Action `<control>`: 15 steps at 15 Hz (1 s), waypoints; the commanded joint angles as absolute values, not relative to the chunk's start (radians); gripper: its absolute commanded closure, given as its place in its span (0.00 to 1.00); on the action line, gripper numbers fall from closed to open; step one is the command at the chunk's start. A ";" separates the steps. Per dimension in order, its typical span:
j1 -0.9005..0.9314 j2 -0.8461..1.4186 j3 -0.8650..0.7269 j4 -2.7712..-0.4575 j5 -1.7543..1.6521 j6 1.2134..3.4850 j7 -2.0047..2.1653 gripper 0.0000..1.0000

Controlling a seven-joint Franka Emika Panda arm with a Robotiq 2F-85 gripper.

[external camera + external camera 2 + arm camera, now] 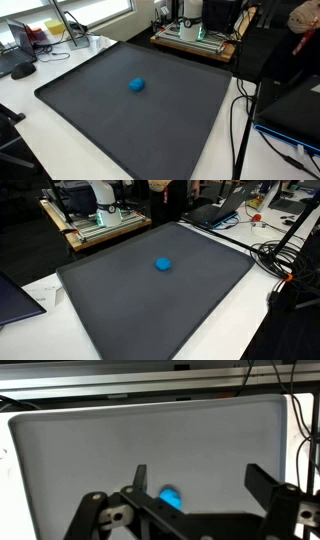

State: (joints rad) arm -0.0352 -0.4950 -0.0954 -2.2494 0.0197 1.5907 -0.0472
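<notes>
Gripper closest to cam in wrist view, fills bottom of pic; fingers spread wide, nothing held btwn them; dark linkage runs across lower edge.

Small blue ball shows past the gripper, btwn the two fingers in the pic, nearer the finger on pic-left; its lower part is hidden by the linkage; no contact w/ gripper, clearly apart.

Ball sits on big dark grey mat (looks pale in wrist view); in both exterior views the ball is approx mid-mat, alone, well away from every edge.

Mat lies flat on white table.

Robot base stands on wooden bench just behind mat's far edge.

Black cables lie on the table beside the mat in an exterior view; open laptop near mat's far corner; black mouse on the table, off the mat, near its corner.
</notes>
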 commanded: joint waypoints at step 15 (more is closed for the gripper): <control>0.191 -0.482 0.083 -2.210 0.060 1.676 -0.261 0.00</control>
